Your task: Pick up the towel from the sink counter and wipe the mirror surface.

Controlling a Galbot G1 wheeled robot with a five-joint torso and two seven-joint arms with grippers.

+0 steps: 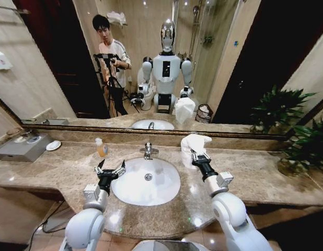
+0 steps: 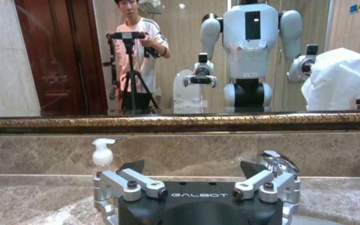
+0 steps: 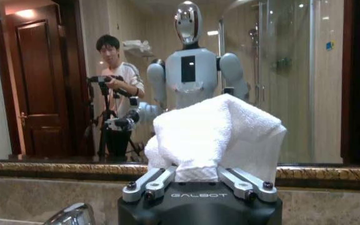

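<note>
Step 1, pickup, is complete: the right claw (image 1: pixel 194 153) is clamped on the towel (image 1: pixel 195 144), held above the counter (image 1: pixel 245 175) facing the mirror (image 1: pixel 229 63). Wiping remains. The left claw (image 1: pixel 110 168) hangs spread wide, holding nothing, over the basin (image 1: pixel 151 185).

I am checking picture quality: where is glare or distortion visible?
Head view: counter edge bulges with wide-angle distortion, and bright light spots glare on the stone. Left wrist view: mirror reflection looks soft. Right wrist view: towel is brightly lit.
</note>
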